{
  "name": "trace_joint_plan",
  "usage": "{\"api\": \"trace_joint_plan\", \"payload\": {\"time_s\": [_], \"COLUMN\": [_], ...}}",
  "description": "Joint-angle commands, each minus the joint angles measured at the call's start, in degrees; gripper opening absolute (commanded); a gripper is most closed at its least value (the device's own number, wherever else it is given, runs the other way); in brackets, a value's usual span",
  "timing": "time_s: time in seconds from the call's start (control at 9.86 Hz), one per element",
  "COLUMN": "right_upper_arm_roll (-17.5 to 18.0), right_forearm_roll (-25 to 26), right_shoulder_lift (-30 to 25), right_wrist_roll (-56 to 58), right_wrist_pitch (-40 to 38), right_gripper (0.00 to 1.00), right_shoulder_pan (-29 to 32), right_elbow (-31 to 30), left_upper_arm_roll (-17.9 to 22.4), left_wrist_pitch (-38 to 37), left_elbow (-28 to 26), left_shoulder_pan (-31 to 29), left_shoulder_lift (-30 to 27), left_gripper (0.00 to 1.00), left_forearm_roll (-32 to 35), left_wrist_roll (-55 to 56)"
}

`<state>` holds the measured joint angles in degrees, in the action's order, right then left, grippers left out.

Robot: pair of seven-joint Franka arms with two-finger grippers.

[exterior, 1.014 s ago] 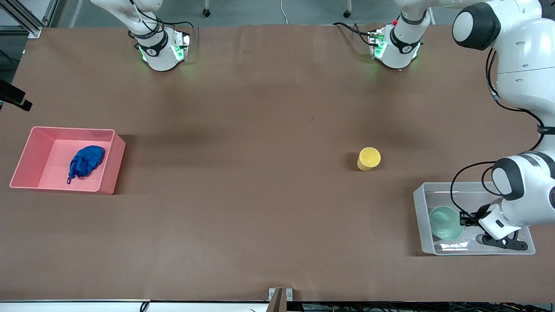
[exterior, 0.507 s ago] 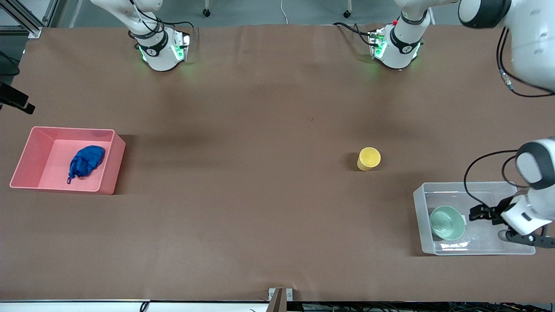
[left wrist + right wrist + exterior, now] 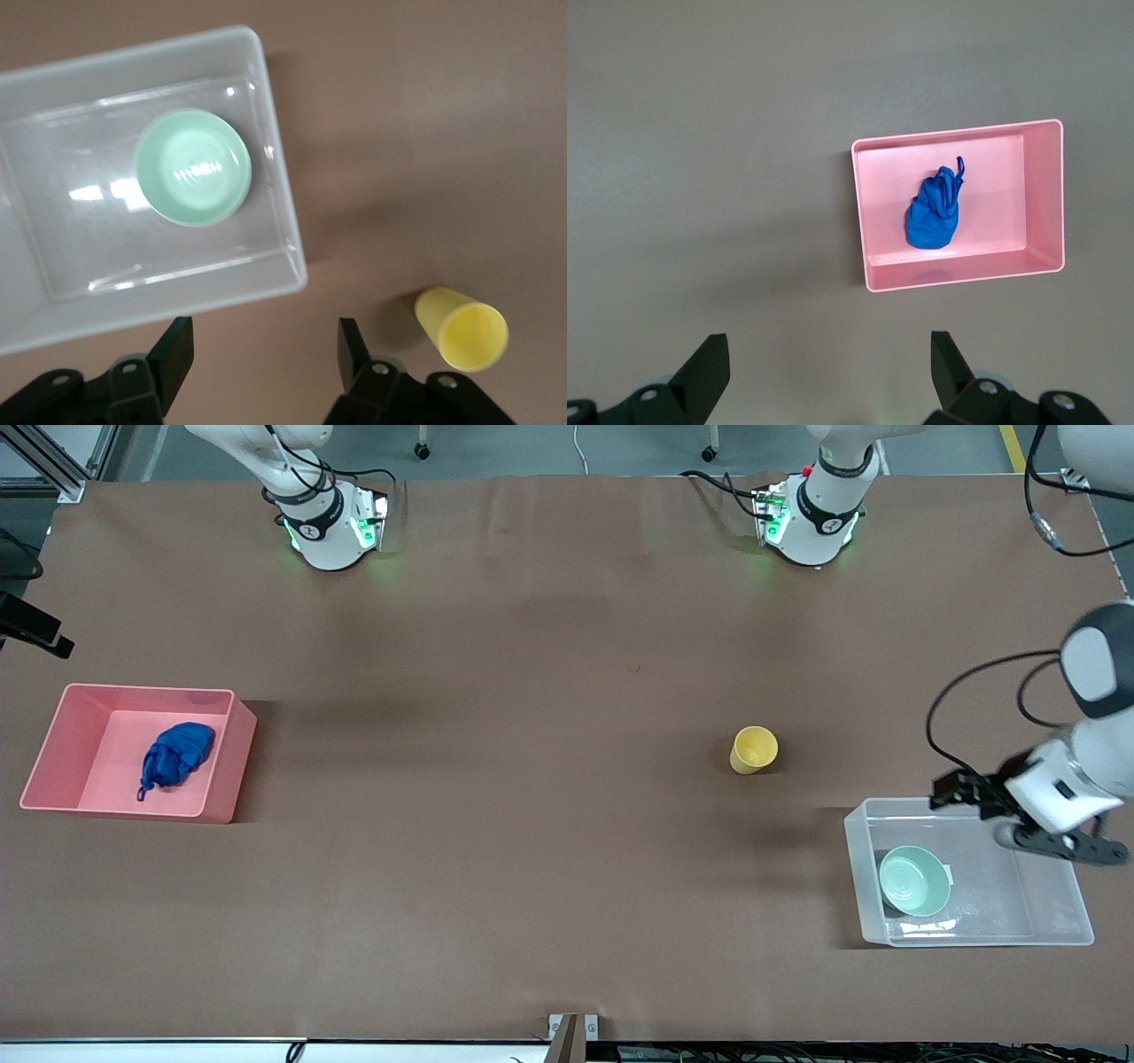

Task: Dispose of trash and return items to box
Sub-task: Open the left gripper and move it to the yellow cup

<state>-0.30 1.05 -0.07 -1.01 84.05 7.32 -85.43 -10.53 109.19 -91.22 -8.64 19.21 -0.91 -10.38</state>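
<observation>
The blue trash wad [image 3: 176, 755] lies inside the pink bin [image 3: 220, 778], which sits at the right arm's end of the surface [image 3: 532, 824]. The clear box [image 3: 1054, 939] rests at the left arm's end, near the front camera, and the mint-green bowl [image 3: 914, 880] stands upright in it, in the part toward the middle of the surface. The yellow cup [image 3: 754, 749] is on the bare surface, well apart from the box and farther from the front camera than it, upright with its mouth showing.

The left end effector [image 3: 952, 790] hangs over the box's edge farthest from the camera, its fingers [image 3: 177, 354] spread and holding nothing. The right end effector [image 3: 824, 372] shows at the left edge of the front view, high above the surface with the pink bin below it, fingers spread wide and empty.
</observation>
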Motion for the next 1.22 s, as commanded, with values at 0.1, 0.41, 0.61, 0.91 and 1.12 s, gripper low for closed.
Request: {"api": "trace_joint_plan", "payload": {"time_s": [0.1, 0.41, 0.61, 0.91, 1.12], "right_upper_arm_roll": [0.21, 0.21, 0.21, 0.21, 0.21], "right_forearm_roll": [0.45, 0.45, 0.45, 0.45, 0.45], "right_shoulder_lift": [-0.98, -1.07, -1.07, -1.07, -1.07], "right_wrist_roll": [0.39, 0.39, 0.39, 0.39, 0.39], "right_wrist_pitch": [0.41, 0.24, 0.24, 0.06, 0.06], "right_gripper": [1.0, 1.0, 1.0, 1.0, 1.0], "right_shoulder_pan": [0.06, 0.06, 0.06, 0.06, -0.02], "right_elbow": [-1.14, -1.14, -1.14, -1.14, -1.14], "left_upper_arm_roll": [-5.71, -10.2, -11.61, -11.62, -11.53], "left_wrist_pitch": [6.18, 18.81, 23.42, 27.29, 28.79], "left_elbow": [-16.76, -28.01, -30.25, -30.51, -31.21], "left_shoulder_pan": [-0.41, -0.32, 0.99, 4.33, 4.69], "left_shoulder_lift": [-5.41, -4.98, -2.27, 3.53, 5.48], "left_gripper": [0.74, 0.74, 0.74, 0.72, 0.69], "left_forearm_roll": [0.74, 0.74, 0.74, 1.0, 3.61], "left_wrist_roll": [6.85, 13.52, 15.91, 17.85, 17.94]}}
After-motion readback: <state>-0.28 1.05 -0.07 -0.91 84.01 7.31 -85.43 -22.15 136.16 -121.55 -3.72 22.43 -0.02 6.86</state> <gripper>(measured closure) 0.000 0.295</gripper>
